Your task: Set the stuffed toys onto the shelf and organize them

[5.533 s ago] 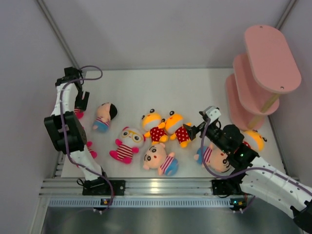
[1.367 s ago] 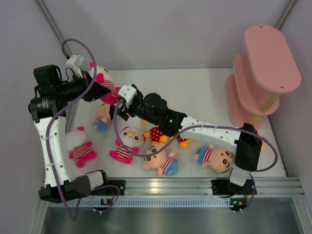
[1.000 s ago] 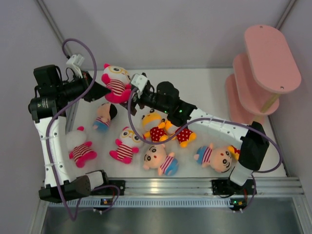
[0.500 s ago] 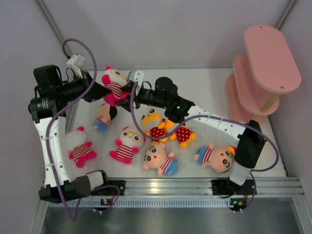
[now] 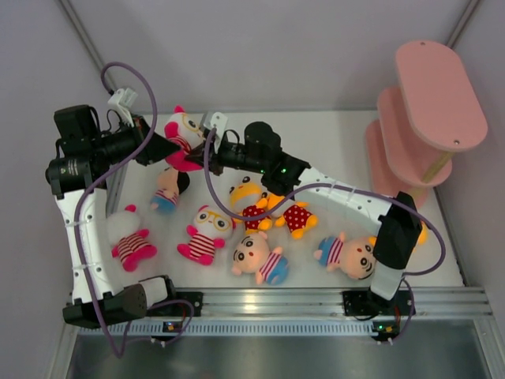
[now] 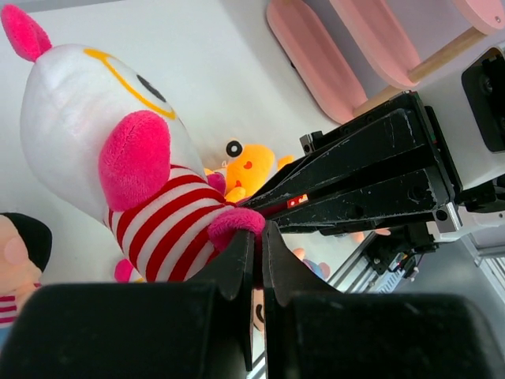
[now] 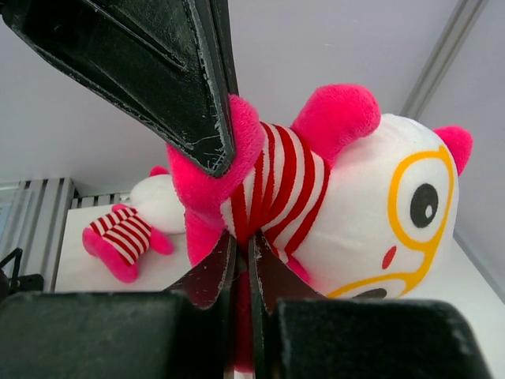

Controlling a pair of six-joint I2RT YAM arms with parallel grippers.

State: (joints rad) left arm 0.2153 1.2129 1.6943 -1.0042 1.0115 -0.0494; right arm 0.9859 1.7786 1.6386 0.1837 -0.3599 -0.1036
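Newly closed, right end effector (image 7: pixel 241 237) grips the striped toy (image 5: pixel 183 130) that left end effector (image 6: pixel 256 230) also clamps, aloft at 10 o'clock. At 2 o'clock the shelf (image 5: pixel 439 95) shows no toy yet; all remain to place.

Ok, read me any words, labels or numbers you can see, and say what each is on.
No text can be read.
A small red sticker on the right gripper: too small and blurred to read.
The striped toy and the pink shelf show no writing.
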